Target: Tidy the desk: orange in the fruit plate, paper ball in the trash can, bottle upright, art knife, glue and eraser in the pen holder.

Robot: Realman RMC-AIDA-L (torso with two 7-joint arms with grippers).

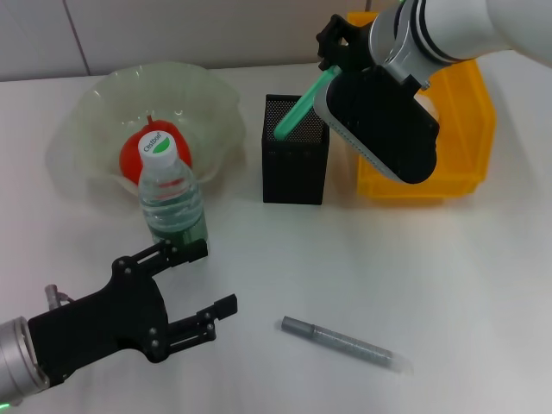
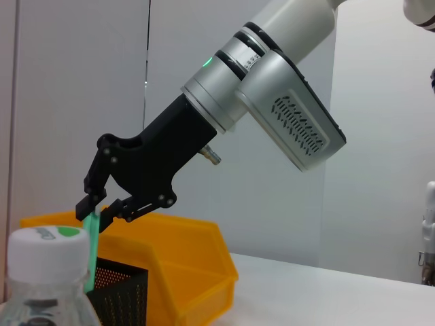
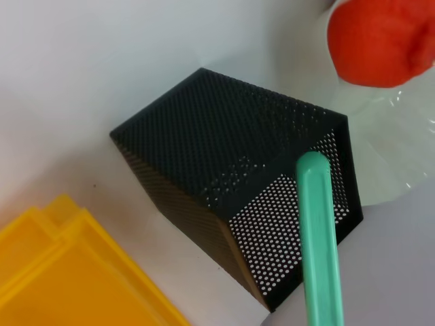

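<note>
Overhead, a slim, smooth green knife (image 1: pixel 302 108), pinched at its top end by the narrow fingers of the right gripper (image 1: pixel 330 71) and slanting down toward the holder (image 1: pixel 295 168). Lower end at the holder's open mouth, close to one corner in the right wrist view; touching the mesh or not, impossible to tell. Holder itself: square, black perforated metal, thin straight rims, standing upright on the white table (image 1: pixel 448 285). Just beside it, on the robot's right, a deep yellow-orange plastic can (image 1: pixel 470 129) with hard straight edges, largely covered by the right arm, so nothing to say of its inside. On the holder's other side, a wide pale-green glass plate (image 1: pixel 95 112), translucent, wavy at the rim, with one glossy round orange (image 1: pixel 134 155) in it. In front of the plate, touching or almost touching its near rim, a clear ribbed bottle (image 1: pixel 172 194), upright, green label, white cap. Lower down, the left gripper (image 1: pixel 207 280), black, fingers spread wide around nothing, one fingertip just beside the bottle's base, contact not clear. Open bare table between that gripper and the holder, and plenty more toward the robot's right. There, lying flat and well apart from everything, a thin grey stick (image 1: pixel 345 343), dull and slightly speckled, with a paler tip.
</note>
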